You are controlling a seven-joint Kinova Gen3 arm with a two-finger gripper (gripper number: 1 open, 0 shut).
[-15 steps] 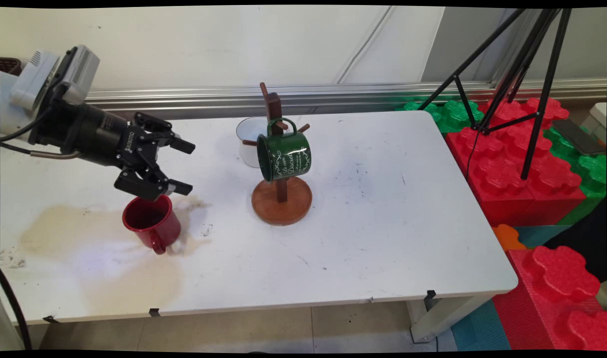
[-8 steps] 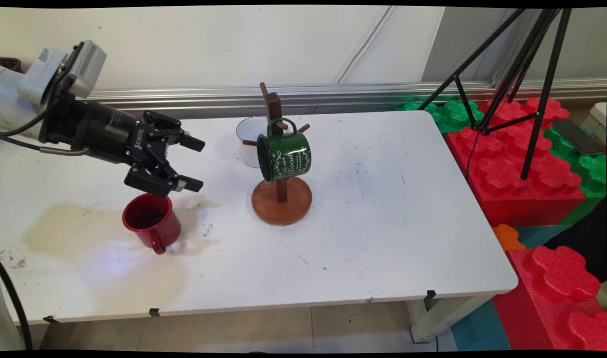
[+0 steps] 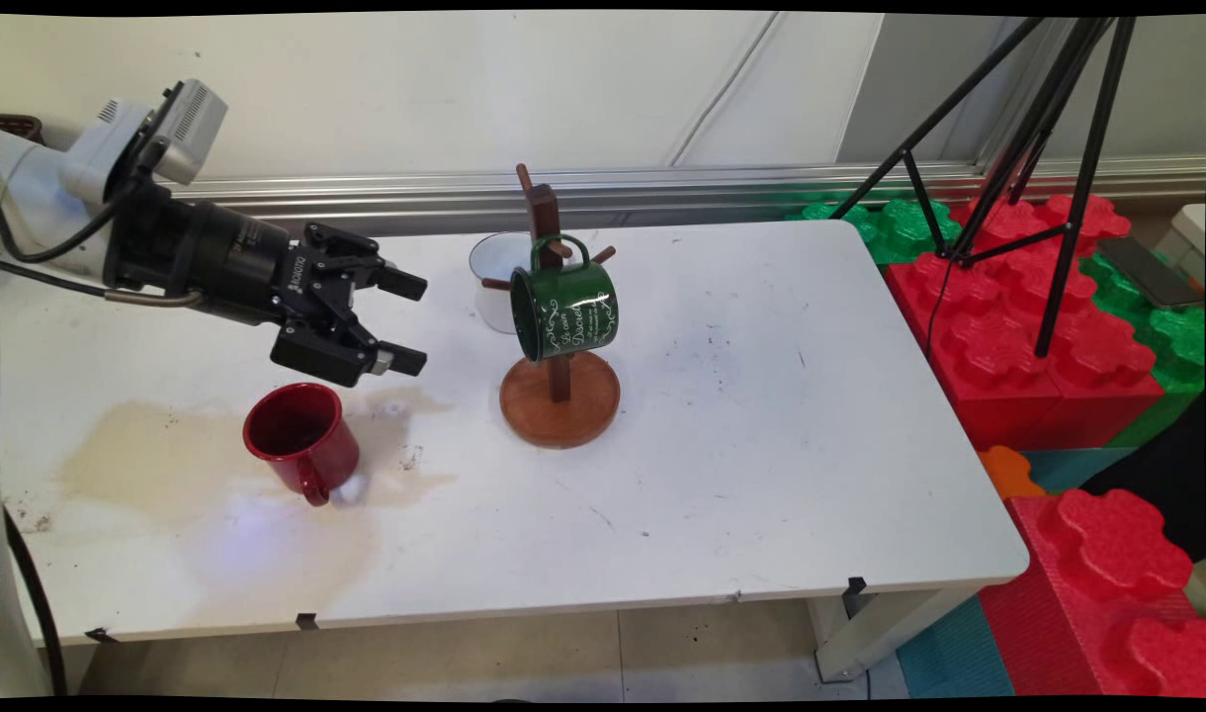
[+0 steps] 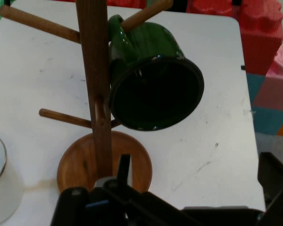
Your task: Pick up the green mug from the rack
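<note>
Now, jaws: the gripper (image 3: 402, 322) hangs above the worktop's left half, pointing right toward the mug tree, and its two fingers are spread wide with nothing between them.
Red mug: the red mug (image 3: 302, 443) stands upright on the worktop just below and left of the gripper, apart from it, its handle turned toward the near edge.
Stain: a brownish stain (image 3: 138, 460) spreads over the worktop around and to the left of the red mug.
Mug tree: the wooden mug tree (image 3: 558, 391) stands mid-worktop on a round base, well right of the gripper; in the hand view its post (image 4: 95, 80) rises almost straight ahead, pegs sticking out on both sides.
Green mug: the green mug (image 3: 565, 309) hangs by its handle from a peg on the tree's near side, tilted, mouth facing left and down; the hand view looks right into its dark opening (image 4: 155, 94).
White mug: a white mug (image 3: 492, 282) sits on the worktop behind the tree, partly hidden by the green mug; its rim shows at the hand view's lower left corner (image 4: 1, 181).
Worktop: the white worktop (image 3: 781, 455) is scuffed.
Off the worktop: a black tripod (image 3: 1043, 148) stands on red and green foam blocks (image 3: 1038, 326) to the right.
</note>
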